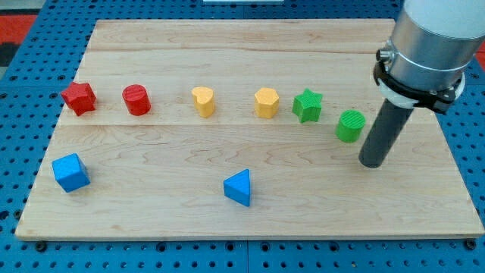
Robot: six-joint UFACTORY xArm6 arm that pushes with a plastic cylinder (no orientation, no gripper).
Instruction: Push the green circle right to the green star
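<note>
- Lab / robot test bench, not a home or shop.
- Base is a blue perforated board (23, 45) with a regular grid of holes, the sort used for bolting fixtures down; a red section (17, 25) shows at the view's top left.
- On it sits a bare light wooden board (250, 220) as a dedicated work surface.
- Industrial arm hardware enters from the view's top right: grey cylindrical housing (436, 34) with a black clamp ring, dark rod below.
- Small coloured blocks laid out on the board look like test props, e.g. a red row (136, 99) and blue pieces (70, 172).
</note>
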